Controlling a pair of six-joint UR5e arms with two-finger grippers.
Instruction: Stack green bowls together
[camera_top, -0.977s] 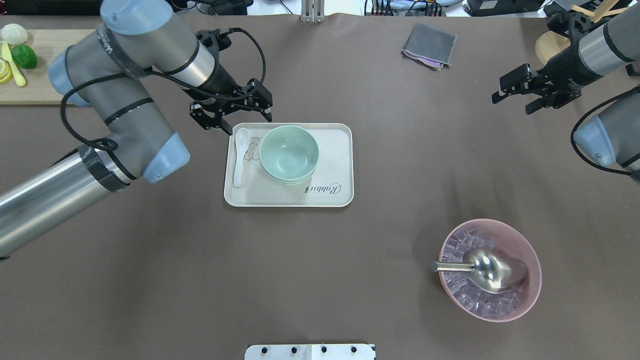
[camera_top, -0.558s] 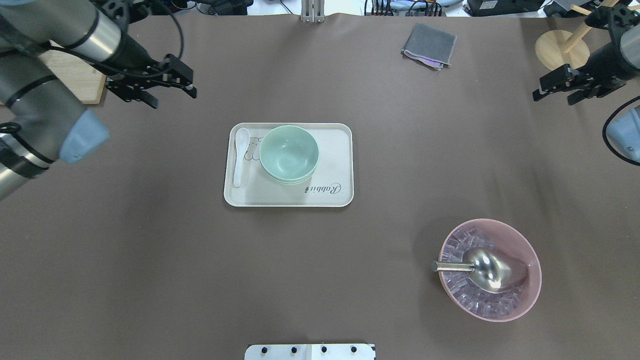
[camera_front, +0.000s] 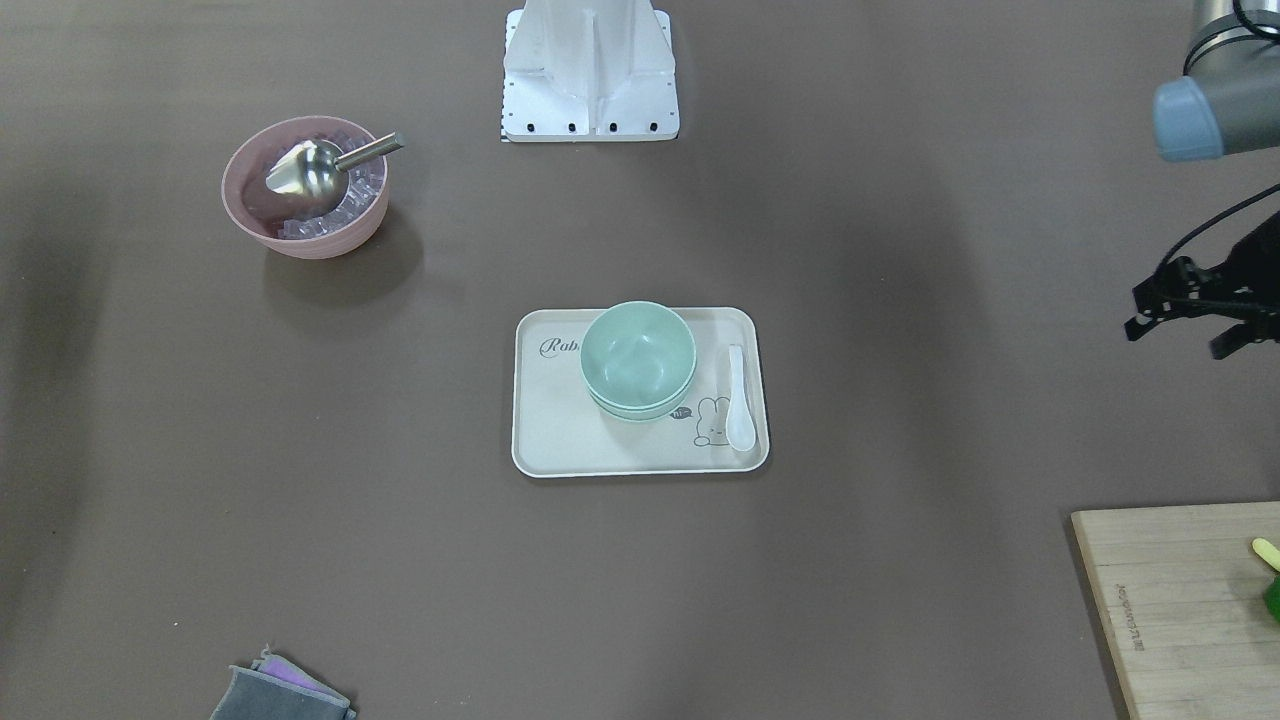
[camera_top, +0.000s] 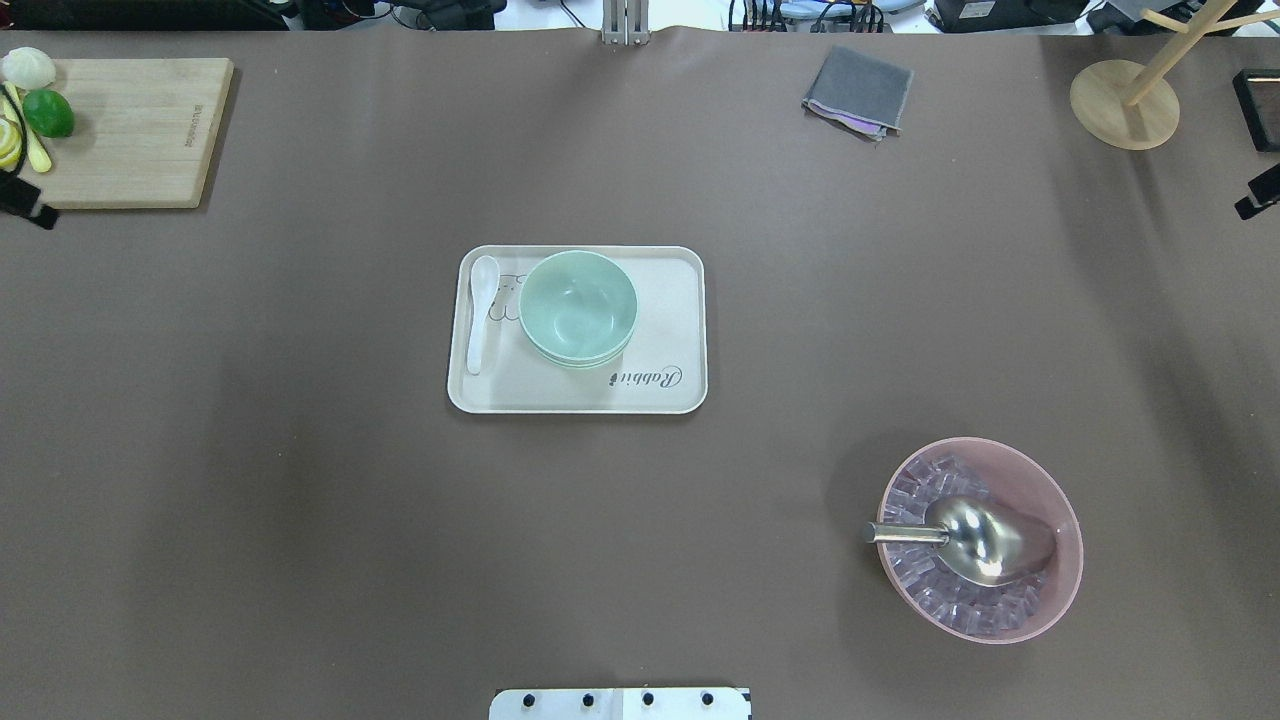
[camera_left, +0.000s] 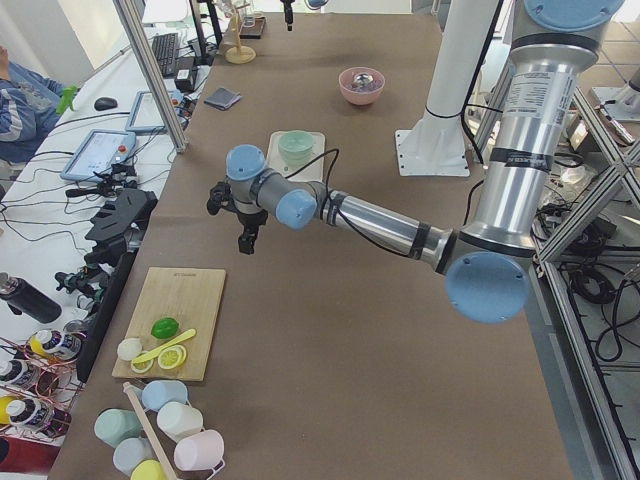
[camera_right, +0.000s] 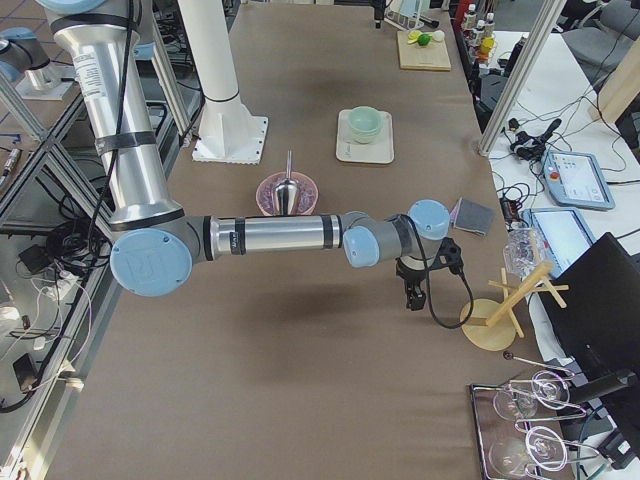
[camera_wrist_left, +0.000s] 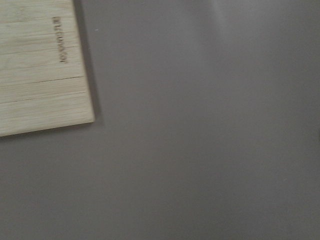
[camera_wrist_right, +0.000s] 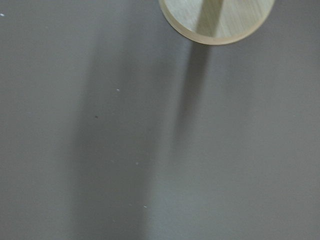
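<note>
We look down on the table (camera_top: 300, 500) from behind the robot's base (camera_top: 620, 703) and, opposite, from across it; both views share the tray (camera_top: 560, 392) of green bowls (camera_top: 578, 305). Two end cameras look along the table. Wrist cameras sit close over it, by the cutting board (camera_wrist_left: 35, 65) and a wooden base (camera_wrist_right: 217, 20).

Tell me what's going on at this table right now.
Nothing is being handled at the moment. The green bowls sit nested in one stack on the cream tray, beside a white spoon, so the stacking looks done. The left end effector hangs open and empty near the cutting board. The right end effector is out by the wooden stand with nothing visibly in it; it is open. The pink bowl of ice holds a metal scoop.
</note>
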